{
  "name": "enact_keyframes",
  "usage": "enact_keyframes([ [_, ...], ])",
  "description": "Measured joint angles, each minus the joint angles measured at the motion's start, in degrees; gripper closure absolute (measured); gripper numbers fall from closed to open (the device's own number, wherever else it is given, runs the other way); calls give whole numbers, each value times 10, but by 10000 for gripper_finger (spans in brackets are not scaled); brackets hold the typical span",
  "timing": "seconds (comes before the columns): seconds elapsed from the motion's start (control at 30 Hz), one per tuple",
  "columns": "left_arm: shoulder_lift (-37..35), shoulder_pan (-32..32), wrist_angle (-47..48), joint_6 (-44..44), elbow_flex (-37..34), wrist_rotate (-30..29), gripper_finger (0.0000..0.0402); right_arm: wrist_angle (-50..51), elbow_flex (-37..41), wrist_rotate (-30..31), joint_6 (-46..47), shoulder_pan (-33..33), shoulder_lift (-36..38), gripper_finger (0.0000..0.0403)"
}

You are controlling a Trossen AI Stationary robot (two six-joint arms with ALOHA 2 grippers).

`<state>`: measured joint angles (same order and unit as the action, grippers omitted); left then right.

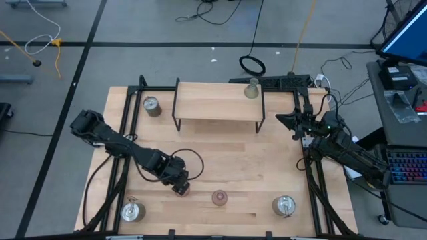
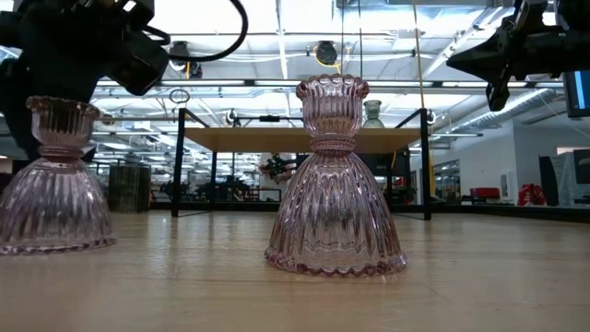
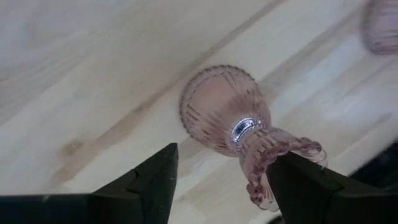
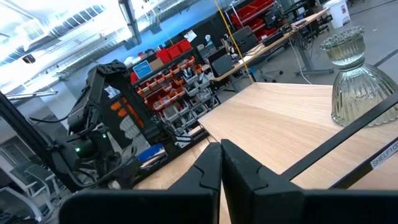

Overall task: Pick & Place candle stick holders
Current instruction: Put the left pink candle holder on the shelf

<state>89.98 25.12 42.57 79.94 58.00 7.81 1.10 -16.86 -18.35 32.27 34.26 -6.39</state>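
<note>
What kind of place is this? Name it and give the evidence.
Likely a robotics lab or workshop: racks of red parts bins, long workbenches, and cables trailing over the concrete floor around the wooden table.

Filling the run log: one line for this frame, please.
left tool: open, around pink glass holder, not shut | right tool: shut, idle at table's right edge | greenish holder: on shelf

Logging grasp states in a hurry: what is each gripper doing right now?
Left gripper: open, around the pink glass candle holder, not closed on it.
Right gripper: closed, empty, at the table's right edge.
</note>
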Motion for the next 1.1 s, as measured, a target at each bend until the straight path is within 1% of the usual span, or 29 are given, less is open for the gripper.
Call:
enact_keyframes([
  [0.1,2,0,-3,-6,0,0,210,0,0,0,0,0,0,403],
  [0.37,2,-1,-15,-28,2,-1,365,0,0,1,-1,0,0,403],
  [0.6,-2,-14,-27,-38,1,11,369,0,0,1,-1,0,0,403],
  [0.77,-33,-36,-42,-64,-4,11,369,-11,0,0,0,0,0,403],
  [1.1,-135,-101,-131,-119,-2,-42,369,-129,-1,-103,-14,0,-8,403],
])
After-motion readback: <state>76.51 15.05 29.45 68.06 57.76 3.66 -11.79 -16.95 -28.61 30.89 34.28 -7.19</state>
